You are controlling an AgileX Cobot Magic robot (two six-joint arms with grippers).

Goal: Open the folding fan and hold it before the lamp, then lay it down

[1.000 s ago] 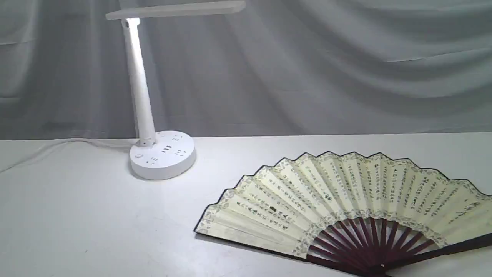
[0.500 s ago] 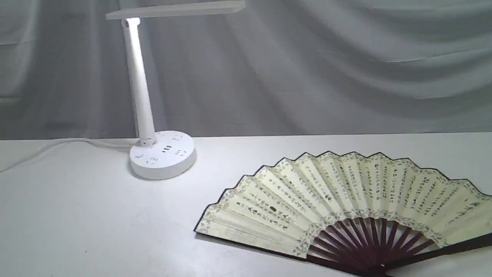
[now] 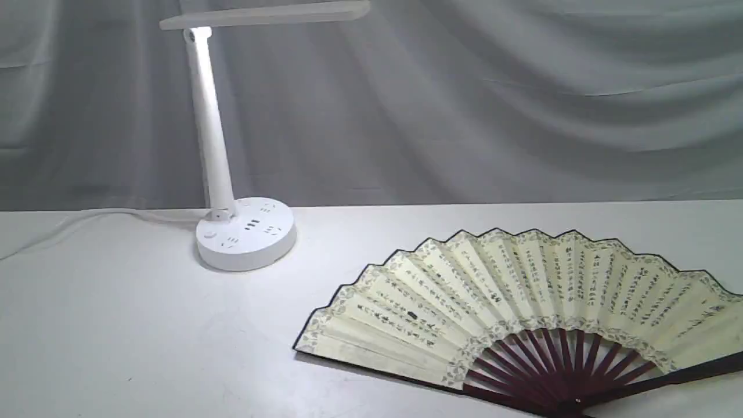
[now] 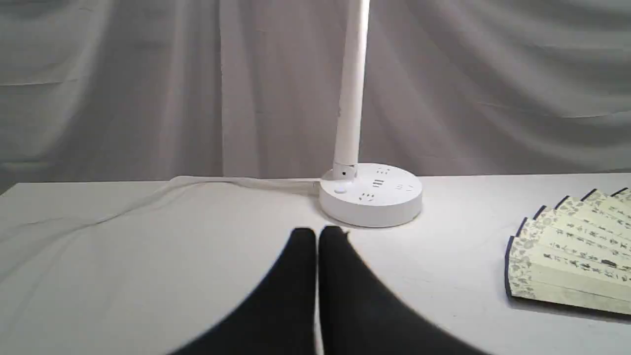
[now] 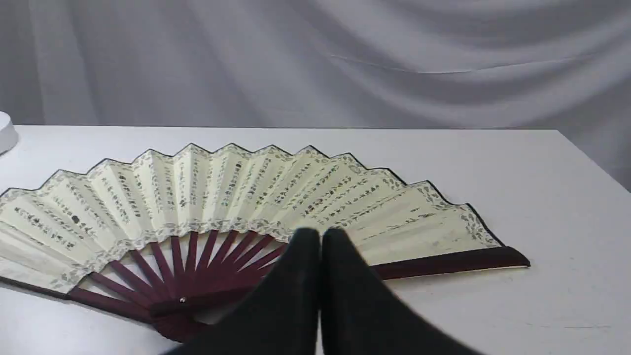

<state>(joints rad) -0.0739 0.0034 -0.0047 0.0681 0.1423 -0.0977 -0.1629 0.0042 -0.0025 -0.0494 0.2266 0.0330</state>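
Note:
The folding fan (image 3: 522,302) lies spread open and flat on the white table at the right front, cream leaf up, maroon ribs meeting at the pivot near the front edge. The white lamp (image 3: 244,232) stands at the back left, its flat head (image 3: 267,14) reaching right. Neither gripper shows in the exterior view. In the left wrist view my left gripper (image 4: 317,234) is shut and empty, short of the lamp base (image 4: 370,195), with the fan's end (image 4: 572,256) off to one side. My right gripper (image 5: 320,235) is shut and empty, above the fan (image 5: 222,192) near its ribs.
The lamp's white cable (image 4: 148,202) trails across the table (image 3: 116,337) from the base toward the left edge. A grey draped curtain (image 3: 464,104) hangs behind the table. The table's right edge (image 5: 591,167) shows beyond the fan's guard.

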